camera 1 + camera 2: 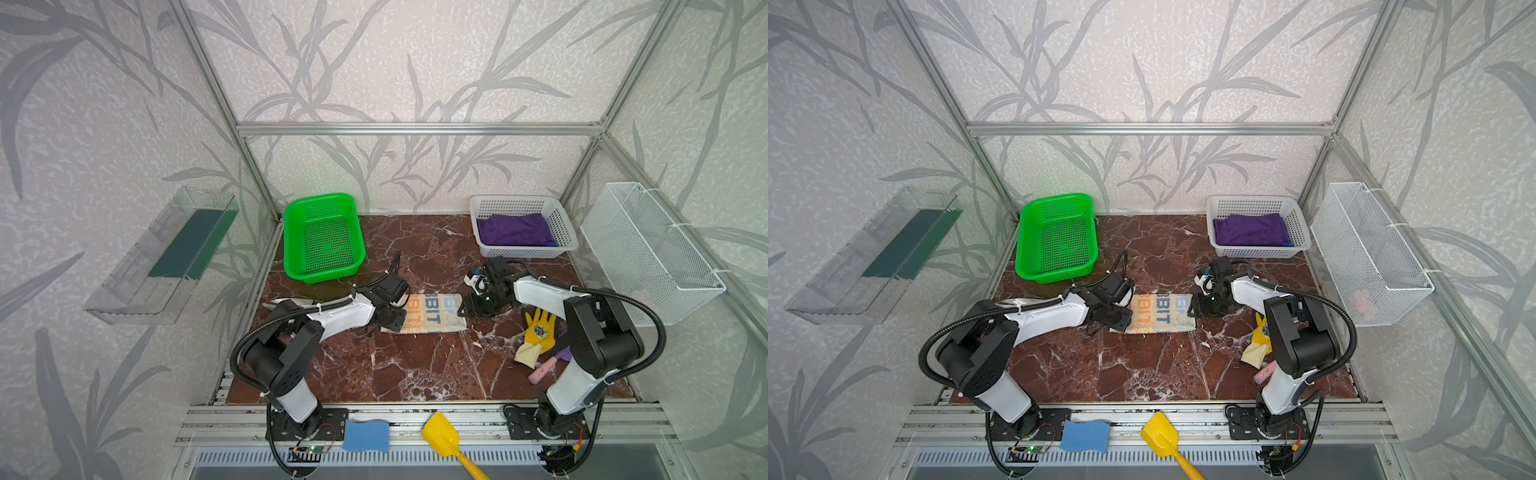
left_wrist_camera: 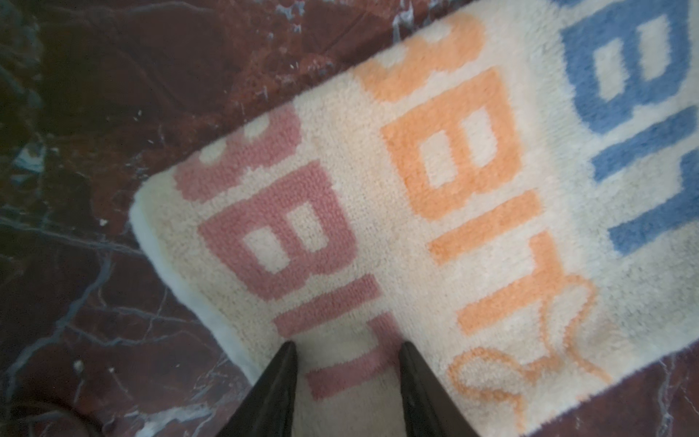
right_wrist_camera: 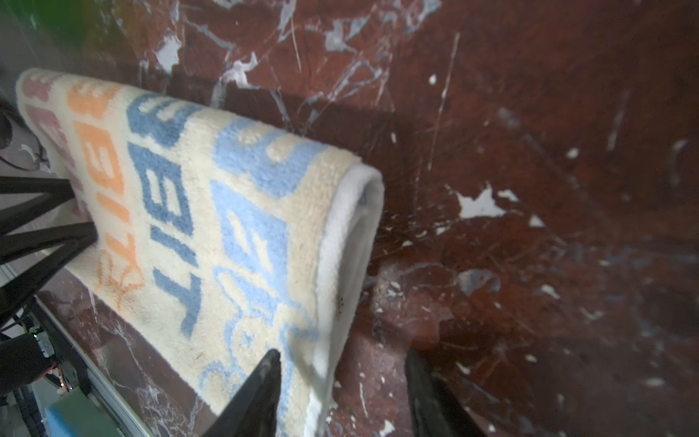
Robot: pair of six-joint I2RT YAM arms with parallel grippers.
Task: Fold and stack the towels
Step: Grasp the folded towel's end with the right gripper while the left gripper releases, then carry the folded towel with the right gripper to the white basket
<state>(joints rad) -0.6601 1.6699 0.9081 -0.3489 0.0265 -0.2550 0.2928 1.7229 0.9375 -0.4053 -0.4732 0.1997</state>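
Left gripper [image 2: 346,348] has its jaws apart, tips down on one short end of the lettered towel [image 1: 432,313]. The right gripper [image 3: 342,355], also apart, straddles the opposite, doubled end, probably so both can lift for another fold. It lies in the middle of the table [image 1: 415,365], long axis parallel to the near edge. Purple towel [image 1: 513,228] sits in the basket [image 1: 567,239] at the far right corner.

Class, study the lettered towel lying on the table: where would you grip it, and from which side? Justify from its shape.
The towel lies flat as a long folded strip, so the top face gives little to pinch. Its right short end is a rounded, layered fold, so that is probably the best hold. Come in low from the right, one finger sliding under.
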